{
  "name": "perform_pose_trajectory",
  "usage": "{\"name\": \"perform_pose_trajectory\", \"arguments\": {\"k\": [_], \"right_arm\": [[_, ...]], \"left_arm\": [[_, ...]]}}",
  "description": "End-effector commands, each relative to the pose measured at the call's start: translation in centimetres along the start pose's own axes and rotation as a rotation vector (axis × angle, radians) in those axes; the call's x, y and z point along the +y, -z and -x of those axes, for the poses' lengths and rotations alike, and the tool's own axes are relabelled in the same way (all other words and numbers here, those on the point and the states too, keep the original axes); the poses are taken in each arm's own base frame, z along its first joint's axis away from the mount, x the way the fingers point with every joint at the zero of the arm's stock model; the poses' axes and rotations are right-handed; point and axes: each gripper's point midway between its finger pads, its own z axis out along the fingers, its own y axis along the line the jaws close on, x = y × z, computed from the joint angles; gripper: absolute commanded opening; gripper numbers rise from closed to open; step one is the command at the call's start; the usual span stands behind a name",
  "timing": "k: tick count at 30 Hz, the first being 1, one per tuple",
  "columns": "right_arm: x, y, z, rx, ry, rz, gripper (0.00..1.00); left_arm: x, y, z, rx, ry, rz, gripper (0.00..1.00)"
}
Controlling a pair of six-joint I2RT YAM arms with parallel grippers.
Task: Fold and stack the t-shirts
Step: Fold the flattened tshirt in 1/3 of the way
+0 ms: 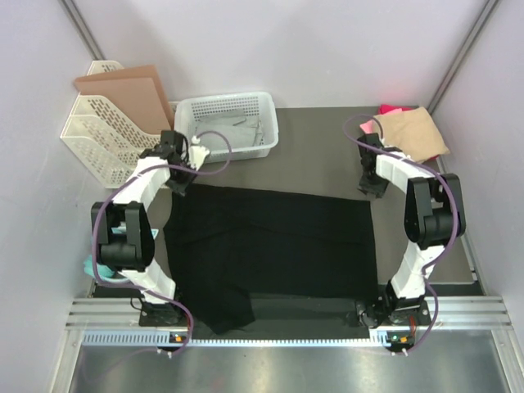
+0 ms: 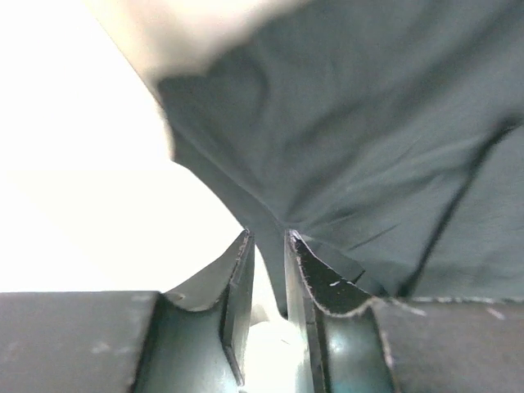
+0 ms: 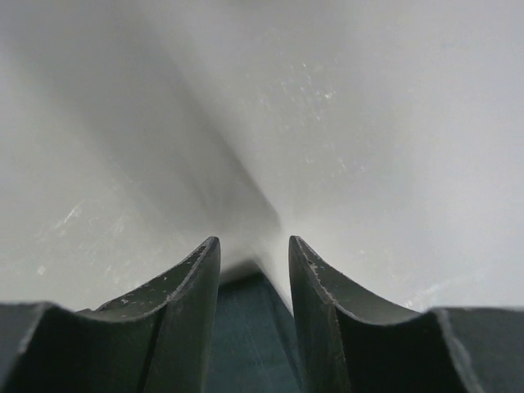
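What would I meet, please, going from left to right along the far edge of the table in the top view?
A white file rack, then the white mesh basket, then the tan t-shirt.

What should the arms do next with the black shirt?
Probably lift both far corners a little, to keep folding toward the near edge. The shirt lies flat with its far side already folded in. The left gripper is opening, empty, just above its far-left corner, and the right gripper sits at the far-right corner, though its grip is unclear.
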Motion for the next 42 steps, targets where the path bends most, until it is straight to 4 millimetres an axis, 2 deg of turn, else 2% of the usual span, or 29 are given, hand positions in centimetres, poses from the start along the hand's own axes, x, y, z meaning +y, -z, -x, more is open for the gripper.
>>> {"name": "perform_pose_trajectory", "arguments": {"k": [1, 5, 9, 10, 12, 13, 18, 22, 29, 33, 36, 38, 40, 41, 42], "right_arm": [[0.5, 5.7, 2.3, -0.115, -0.01, 0.086, 0.41], [0.6, 8.2, 1.1, -0.161, 0.022, 0.112, 0.44], [1.8, 9.7, -1.7, -0.139, 0.073, 0.188, 0.45], [1.7, 9.4, -2.9, -0.114, 0.07, 0.199, 0.46], [1.8, 9.1, -4.1, -0.097, 0.077, 0.218, 0.46], [1.7, 8.3, -4.9, -0.082, 0.082, 0.211, 0.46], [1.8, 5.1, -6.6, -0.013, 0.123, 0.152, 0.46], [2.5, 3.1, -6.0, 0.006, 0.121, 0.124, 0.45], [2.6, -0.9, -3.3, 0.037, 0.084, 0.054, 0.44], [2.9, -1.9, -0.9, 0.026, 0.07, 0.026, 0.43], [2.7, -2.4, 0.5, 0.022, 0.074, -0.006, 0.43], [2.4, -2.3, 1.2, 0.01, 0.068, -0.021, 0.41], [2.8, -0.2, 2.7, -0.063, 0.074, -0.021, 0.41], [3.0, 2.0, 3.8, -0.119, 0.066, -0.001, 0.42], [3.4, 3.4, 4.1, -0.151, 0.09, 0.009, 0.46]], "left_arm": [[-1.3, 6.2, 5.0, -0.173, -0.01, -0.022, 0.28], [-3.7, 7.7, 6.0, -0.198, -0.054, -0.05, 0.29], [-5.2, 7.4, 5.0, -0.177, -0.091, -0.039, 0.3], [-5.3, 7.6, 4.9, -0.182, -0.096, -0.032, 0.3], [-5.6, 6.9, 4.2, -0.168, -0.097, -0.03, 0.3], [-5.7, 6.9, 4.1, -0.169, -0.1, -0.029, 0.3], [-6.3, 6.0, 2.4, -0.129, -0.084, -0.035, 0.29], [-6.5, 6.4, 0.8, -0.133, -0.097, -0.017, 0.29], [-8.0, 7.4, -2.6, -0.116, -0.117, -0.033, 0.3], [-8.4, 8.6, -3.4, -0.138, -0.121, -0.036, 0.31], [-8.7, 8.7, -3.9, -0.139, -0.126, -0.045, 0.32], [-9.4, 8.5, -4.0, -0.144, -0.134, -0.08, 0.33], [-10.1, 8.1, -4.3, -0.129, -0.153, -0.117, 0.33], [-10.4, 7.8, -4.4, -0.119, -0.162, -0.13, 0.33], [-10.7, 7.3, -4.6, -0.1, -0.176, -0.144, 0.33]]}}
